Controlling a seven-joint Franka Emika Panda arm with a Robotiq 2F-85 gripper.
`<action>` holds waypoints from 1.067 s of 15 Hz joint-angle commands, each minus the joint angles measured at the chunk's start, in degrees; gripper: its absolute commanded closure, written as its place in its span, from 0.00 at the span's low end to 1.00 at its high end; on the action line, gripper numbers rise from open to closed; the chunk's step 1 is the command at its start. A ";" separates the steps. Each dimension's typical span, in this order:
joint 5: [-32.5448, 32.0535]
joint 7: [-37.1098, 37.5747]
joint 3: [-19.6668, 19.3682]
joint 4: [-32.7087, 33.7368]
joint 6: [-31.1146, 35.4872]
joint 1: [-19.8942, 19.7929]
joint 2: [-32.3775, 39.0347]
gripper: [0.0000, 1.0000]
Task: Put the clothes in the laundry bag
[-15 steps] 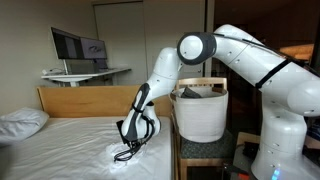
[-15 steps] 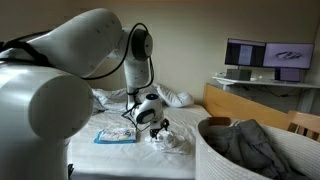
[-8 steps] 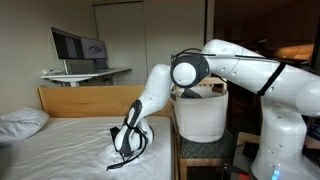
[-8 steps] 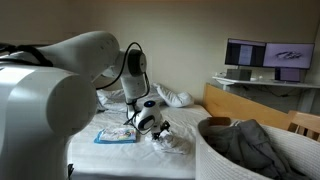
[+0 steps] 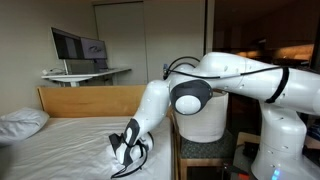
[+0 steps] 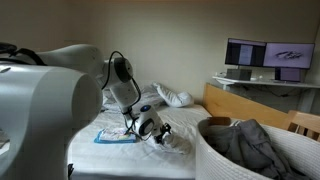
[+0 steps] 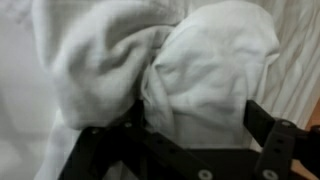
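A crumpled white cloth [image 7: 200,70] lies on the bed and fills the wrist view. It also shows in both exterior views [image 5: 116,148] [image 6: 178,143]. My gripper [image 7: 180,135] is open and pressed down over it, one finger on each side of a bunched fold. The gripper shows low on the bed in both exterior views [image 5: 128,153] [image 6: 158,131]. The white laundry bag [image 5: 205,122] stands beside the bed. In an exterior view its rim [image 6: 207,150] is close to the camera and grey clothes [image 6: 245,145] lie inside it.
A pillow [image 5: 22,122] lies at the head of the bed by the wooden headboard [image 5: 85,100]. A desk with a monitor [image 5: 78,45] stands behind it. More white clothes [image 6: 170,97] and a flat blue-edged sheet [image 6: 115,136] lie on the bed.
The arm has folded down and the gripper has dropped lower onto the white cloth on the bed. The cloth and the bag have stayed in place.
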 commanded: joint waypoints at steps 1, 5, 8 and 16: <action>2.21 4.75 -10.69 -0.34 -7.67 8.59 4.07 0.33; 0.50 8.22 -16.15 0.38 -15.37 13.07 6.65 0.58; 0.13 8.62 -17.95 1.25 -18.64 14.35 7.79 0.77; -22.87 16.50 -18.70 -4.53 -33.17 11.99 -4.47 0.87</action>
